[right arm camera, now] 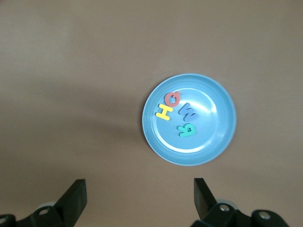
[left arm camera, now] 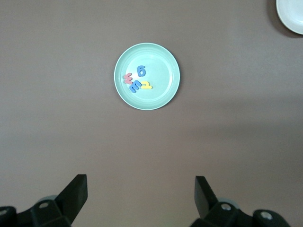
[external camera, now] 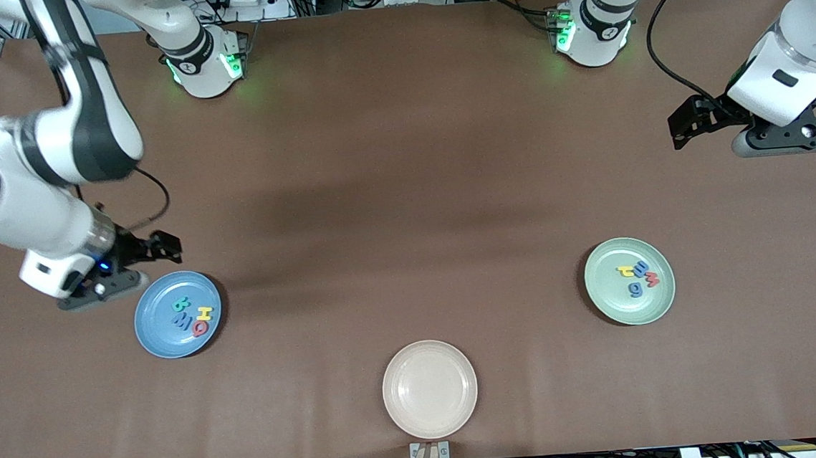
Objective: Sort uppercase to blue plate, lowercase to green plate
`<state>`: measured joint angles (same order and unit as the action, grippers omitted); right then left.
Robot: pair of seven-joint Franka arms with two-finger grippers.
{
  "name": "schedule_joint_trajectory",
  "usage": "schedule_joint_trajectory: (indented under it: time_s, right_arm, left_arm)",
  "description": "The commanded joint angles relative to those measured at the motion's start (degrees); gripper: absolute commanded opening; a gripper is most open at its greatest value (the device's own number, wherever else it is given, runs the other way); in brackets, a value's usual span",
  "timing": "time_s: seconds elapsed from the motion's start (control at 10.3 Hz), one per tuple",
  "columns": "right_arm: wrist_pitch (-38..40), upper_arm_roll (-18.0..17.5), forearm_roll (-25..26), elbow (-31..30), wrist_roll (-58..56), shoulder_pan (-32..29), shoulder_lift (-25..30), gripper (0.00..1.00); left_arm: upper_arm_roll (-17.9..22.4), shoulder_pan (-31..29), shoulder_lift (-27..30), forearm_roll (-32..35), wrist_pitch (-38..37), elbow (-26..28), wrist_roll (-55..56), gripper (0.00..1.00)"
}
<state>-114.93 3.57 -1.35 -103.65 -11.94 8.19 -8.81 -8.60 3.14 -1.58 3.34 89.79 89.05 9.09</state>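
Note:
The blue plate [external camera: 160, 334] lies toward the right arm's end and holds the teal R [external camera: 182, 304], blue W [external camera: 182, 320], yellow H [external camera: 204, 314] and red Q [external camera: 201, 328]. It also shows in the right wrist view [right arm camera: 210, 139]. My right gripper [external camera: 100, 289] hangs open and empty over the bare table beside it. The green plate [external camera: 610, 295] lies toward the left arm's end and holds the yellow hooked letter [external camera: 626, 270], a short dark blue piece [external camera: 640, 268], the red-pink m [external camera: 652, 280] and the blue g [external camera: 635, 288]. My left gripper [external camera: 797, 138] is open and empty, high over the table.
An empty cream plate [external camera: 430, 389] lies near the front edge, midway between the two coloured plates. It shows at a corner of the left wrist view [left arm camera: 291, 16]. The brown table carries nothing else.

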Motion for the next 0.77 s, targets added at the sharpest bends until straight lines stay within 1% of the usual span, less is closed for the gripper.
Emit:
schedule_joint_trajectory:
  time_s: [0.0, 0.1, 0.29, 0.48, 0.68]
  right_arm:
    - [0.8, -3.3, 1.4, -1.1, 0.7, -4.4, 6.6, 1.0]
    - [3.9, -3.3, 1.4, 1.3, 0.6, -5.1, 7.7, 1.0]
    - [12.7, -3.3, 1.1, 6.0, 1.0, -6.6, 10.3, 1.0]
    - [16.9, -2.7, 0.9, 7.4, 3.3, -6.7, 11.9, 1.0]
    - [20.3, -1.9, 0.7, 11.4, 4.6, -7.3, 12.0, 1.0]
  left_arm:
    - [-0.3, -0.2, -0.2, 0.4, -0.5, -0.3, 0.8, 1.0]
    - [-0.3, -0.3, -0.1, 0.4, -0.5, -0.3, 0.8, 1.0]
    - [-0.3, -0.2, -0.1, 0.3, -0.3, -0.6, 0.8, 1.0]
    - [-0.4, 0.2, 0.2, 0.3, -0.2, -1.3, 0.8, 1.0]
    - [-0.4, -0.2, 0.9, -0.3, -0.6, -1.6, 0.2, 1.0]
